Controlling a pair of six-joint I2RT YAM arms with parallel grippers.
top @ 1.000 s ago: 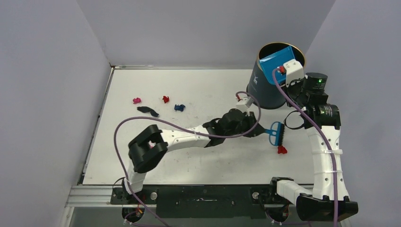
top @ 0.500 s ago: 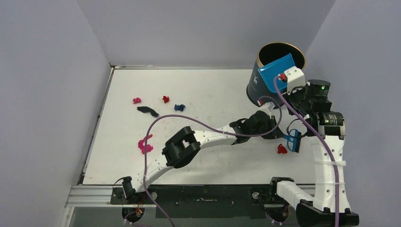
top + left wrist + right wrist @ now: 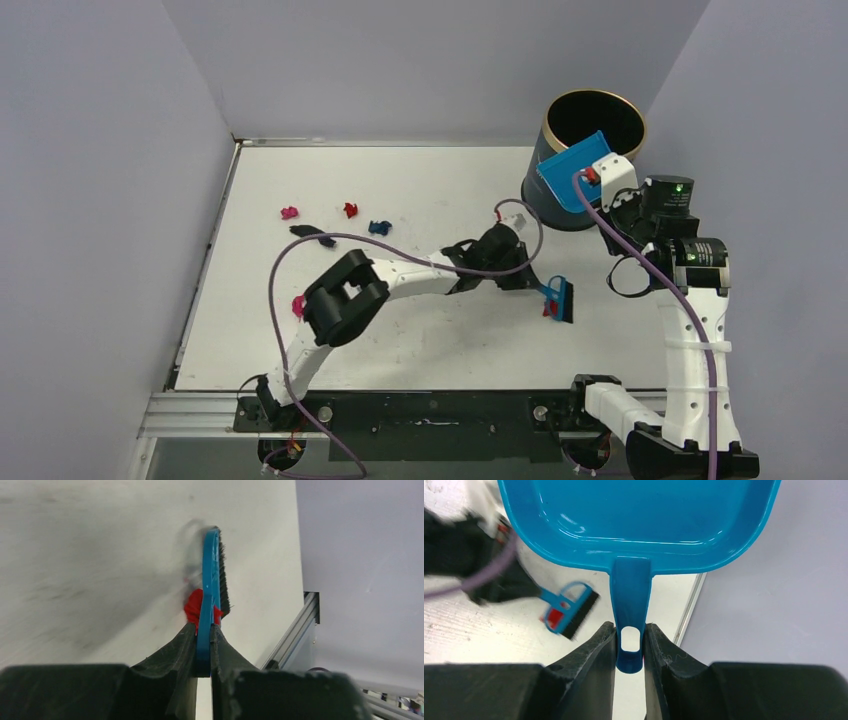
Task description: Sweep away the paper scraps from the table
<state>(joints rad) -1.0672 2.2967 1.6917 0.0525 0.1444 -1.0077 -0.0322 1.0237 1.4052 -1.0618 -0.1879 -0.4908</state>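
A small blue hand brush [image 3: 560, 298] stands on edge on the table [image 3: 450, 340], and my left gripper [image 3: 530, 283] is shut on its handle. In the left wrist view a red paper scrap [image 3: 192, 605] lies against the brush [image 3: 212, 580] just past the left gripper [image 3: 202, 635]. Other paper scraps lie at the far left: pink [image 3: 289, 212], red [image 3: 350, 209], dark blue [image 3: 378, 227], black [image 3: 312, 233]. A magenta one [image 3: 298, 306] is half hidden by my left elbow. My right gripper [image 3: 630, 640] is shut on the handle of the blue dustpan [image 3: 639, 515], held up off the table.
A dark cylindrical bin [image 3: 592, 118] with a gold rim stands at the back right; the dustpan [image 3: 570, 172] hangs in front of its wall. The table's right metal rim [image 3: 691, 605] runs close to the right arm. Purple cables loop over the left arm.
The brush swung out to the right, then back left, and the red scrap has moved left with it. The dustpan moved back a little from the bin.
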